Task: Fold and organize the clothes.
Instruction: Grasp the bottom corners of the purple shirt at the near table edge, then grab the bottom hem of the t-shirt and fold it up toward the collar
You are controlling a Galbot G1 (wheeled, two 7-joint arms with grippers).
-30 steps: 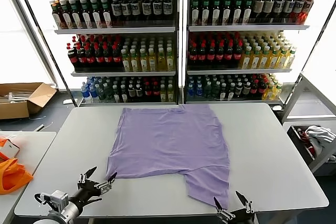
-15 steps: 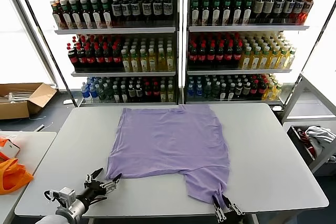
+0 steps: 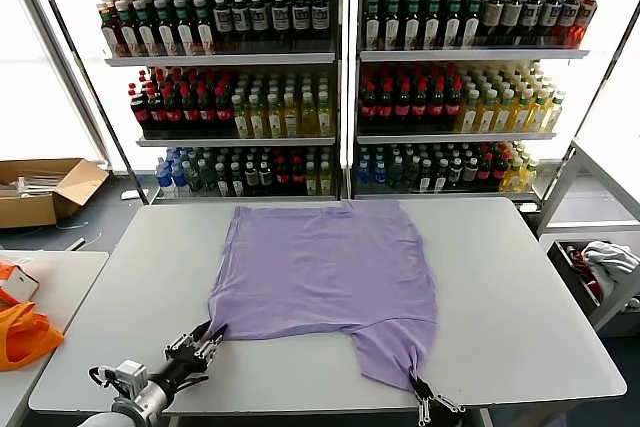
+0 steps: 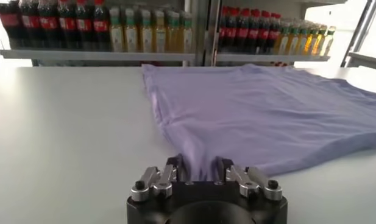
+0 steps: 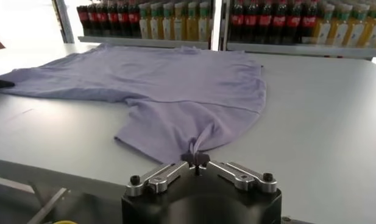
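Observation:
The clothes are one lavender T-shirt (image 3: 325, 267) spread flat on the pale table (image 3: 520, 297), with its near edge towards me. My left gripper (image 3: 207, 337) is at the shirt's near left corner. In the left wrist view the fabric (image 4: 267, 109) gathers into a narrow fold between the left gripper (image 4: 198, 165) fingers, which are closing on it. My right gripper (image 3: 418, 385) is at the near right corner, by the table's front edge. In the right wrist view the right gripper (image 5: 195, 159) is shut on a puckered bit of the hem (image 5: 203, 137).
Shelves of bottles (image 3: 340, 77) stand behind the table. A side table at the left holds an orange bag (image 3: 25, 332). A cardboard box (image 3: 40, 189) lies on the floor beyond it. A bin at the right holds a white and grey cloth bundle (image 3: 605, 259).
Both grippers were open and at the shirt's near corners. They have moved slightly; the right one has closed on the fabric, and the left one is still closing.

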